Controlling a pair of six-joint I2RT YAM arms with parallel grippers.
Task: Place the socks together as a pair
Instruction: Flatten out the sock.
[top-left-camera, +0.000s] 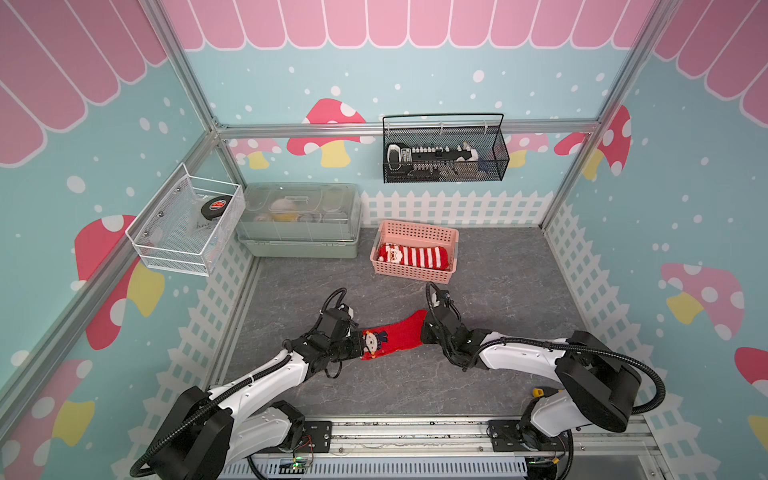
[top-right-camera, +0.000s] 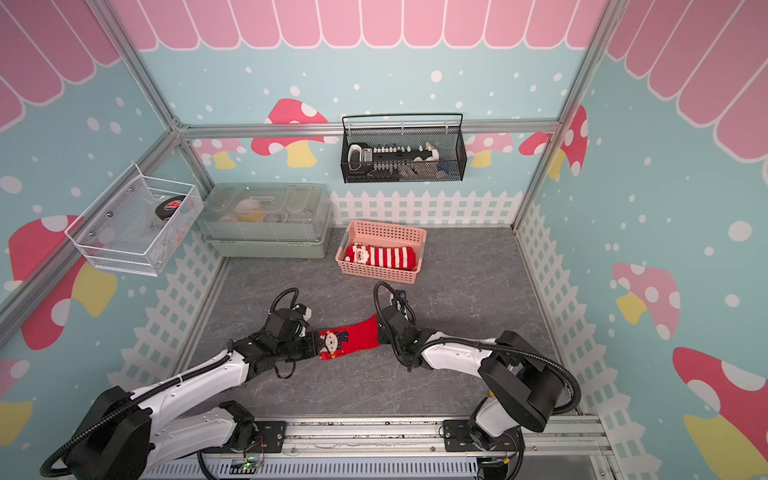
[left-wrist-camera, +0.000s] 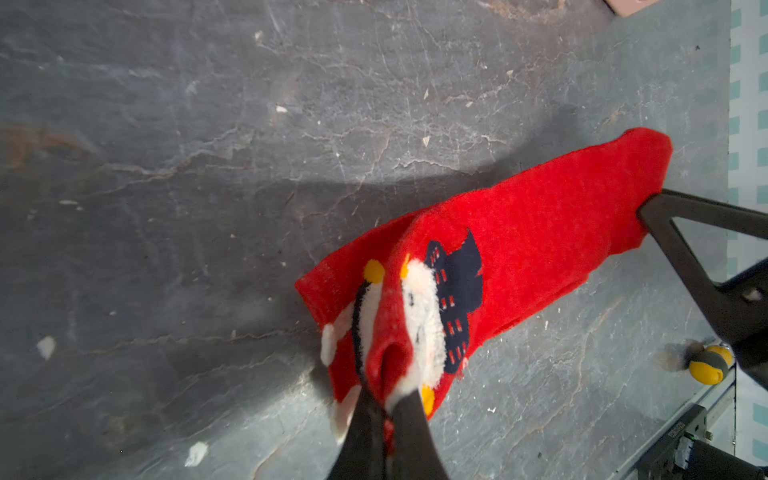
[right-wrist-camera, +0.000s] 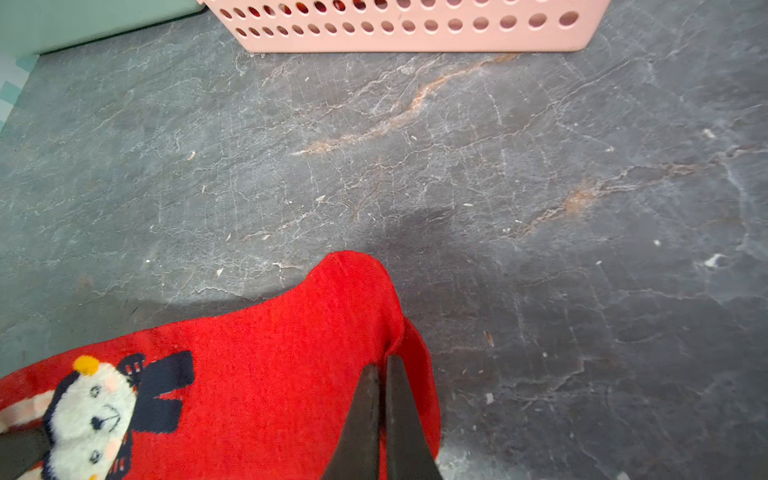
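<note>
A red sock (top-left-camera: 399, 334) (top-right-camera: 357, 334) with a white fuzzy figure and a navy patch stretches between my two grippers over the middle of the grey table. My left gripper (top-left-camera: 358, 341) (left-wrist-camera: 384, 405) is shut on its figure end. A second red layer (left-wrist-camera: 332, 291) with white patches shows beneath that end in the left wrist view. My right gripper (top-left-camera: 422, 332) (right-wrist-camera: 384, 361) is shut on the plain red end (right-wrist-camera: 353, 299). A red-and-white striped sock (top-left-camera: 415, 257) (top-right-camera: 382, 257) with a Santa face lies in the pink basket (top-left-camera: 409, 274) (right-wrist-camera: 415, 37).
A green lidded box (top-left-camera: 299, 220) stands at the back left beside the basket. A white wire basket (top-left-camera: 187, 224) hangs on the left wall and a black mesh basket (top-left-camera: 444, 153) on the back wall. A small yellow object (left-wrist-camera: 708, 365) lies near the right arm's base.
</note>
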